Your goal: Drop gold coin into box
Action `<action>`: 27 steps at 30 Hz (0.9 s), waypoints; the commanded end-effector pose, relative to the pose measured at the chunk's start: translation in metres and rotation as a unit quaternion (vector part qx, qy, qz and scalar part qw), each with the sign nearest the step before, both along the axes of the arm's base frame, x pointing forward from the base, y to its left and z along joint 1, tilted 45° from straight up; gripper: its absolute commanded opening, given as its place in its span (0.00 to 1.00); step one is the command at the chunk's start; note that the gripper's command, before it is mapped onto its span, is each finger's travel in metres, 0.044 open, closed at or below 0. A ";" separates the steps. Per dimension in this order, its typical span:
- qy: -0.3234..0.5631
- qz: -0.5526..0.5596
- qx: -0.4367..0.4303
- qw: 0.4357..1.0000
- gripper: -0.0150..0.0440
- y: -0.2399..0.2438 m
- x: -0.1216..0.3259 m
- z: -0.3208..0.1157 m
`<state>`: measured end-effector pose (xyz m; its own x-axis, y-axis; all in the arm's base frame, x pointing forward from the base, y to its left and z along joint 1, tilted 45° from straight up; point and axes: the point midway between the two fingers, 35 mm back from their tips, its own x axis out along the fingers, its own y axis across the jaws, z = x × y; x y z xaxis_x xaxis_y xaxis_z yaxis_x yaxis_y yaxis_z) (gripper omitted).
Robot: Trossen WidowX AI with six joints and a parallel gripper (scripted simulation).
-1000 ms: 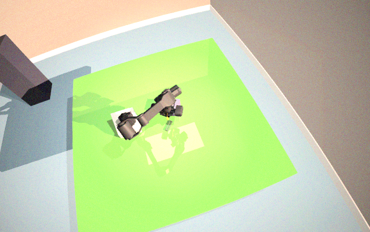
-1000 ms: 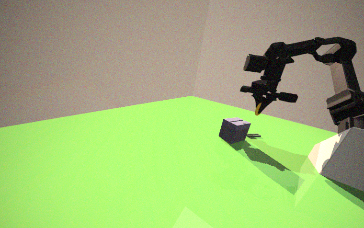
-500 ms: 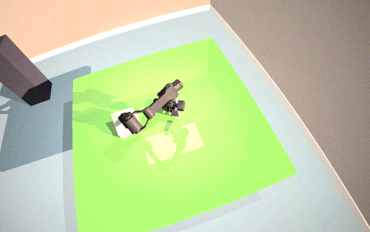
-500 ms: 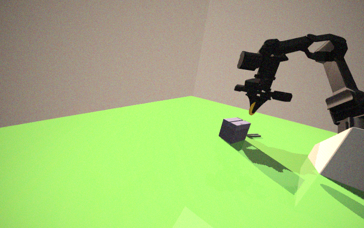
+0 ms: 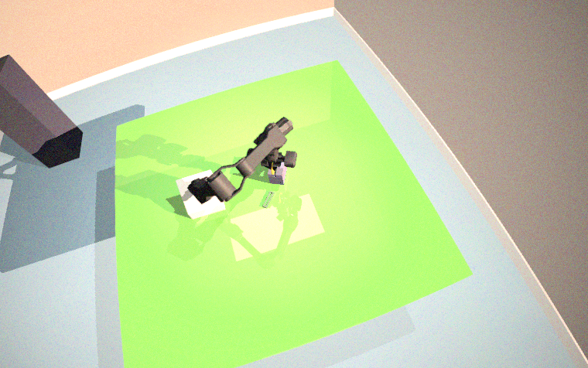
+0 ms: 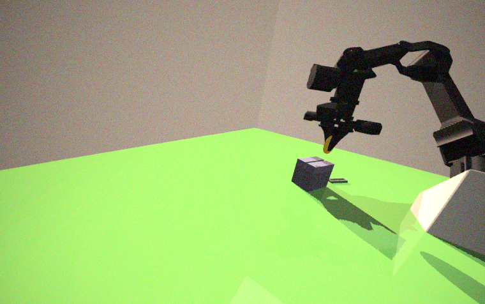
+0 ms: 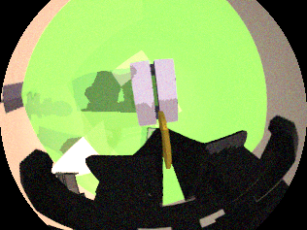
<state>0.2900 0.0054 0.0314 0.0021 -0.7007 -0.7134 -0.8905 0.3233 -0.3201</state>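
Black parallel-jaw gripper (image 6: 330, 143) is clamped nearly shut on the thin gold coin (image 6: 327, 147), edge-down above the closed grey slotted box (image 6: 312, 173). Risk: slight yaw or offset from the narrow slot (image 7: 154, 90) could leave the coin resting on the lid.

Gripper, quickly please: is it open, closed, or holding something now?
Gripper: closed on the gold coin, holding it in the air above the grey box.
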 end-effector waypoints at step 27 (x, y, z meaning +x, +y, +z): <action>0.002 0.001 -0.001 1.000 0.25 0.022 0.016 -0.023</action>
<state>0.3057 0.0273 0.0079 0.0017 -0.7017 -0.7125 -0.8913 0.3220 -0.3193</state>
